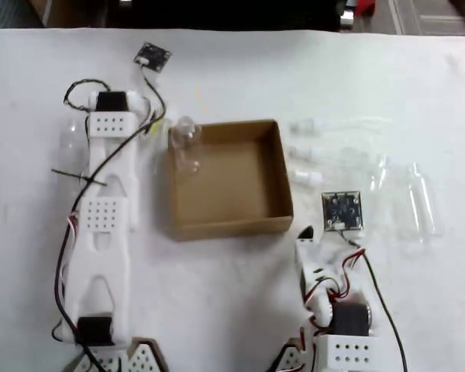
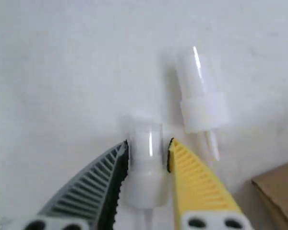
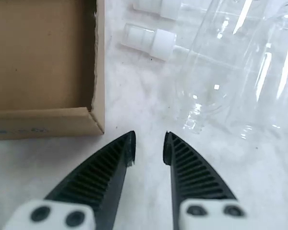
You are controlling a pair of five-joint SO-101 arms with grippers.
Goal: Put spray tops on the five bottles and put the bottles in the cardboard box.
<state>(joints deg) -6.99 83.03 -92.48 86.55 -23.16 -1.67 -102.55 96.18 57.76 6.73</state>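
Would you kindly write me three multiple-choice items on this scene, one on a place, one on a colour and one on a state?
1. Where is the right end effector?
A. Over the table, by a corner of the box
B. Inside the box
C. Resting on the box's rim

2. What colours are the left end effector's fingers?
A. Both black
B. Grey and yellow
C. Red and blue

3. What is the left end effector's state?
A. Open and empty
B. Shut on a cable
C. Shut on a top

Answers:
1 A: the right wrist view shows table under it and the box corner beside it.
2 B: the left wrist view shows one finger of each colour.
3 C: the fingers press the top from both sides.
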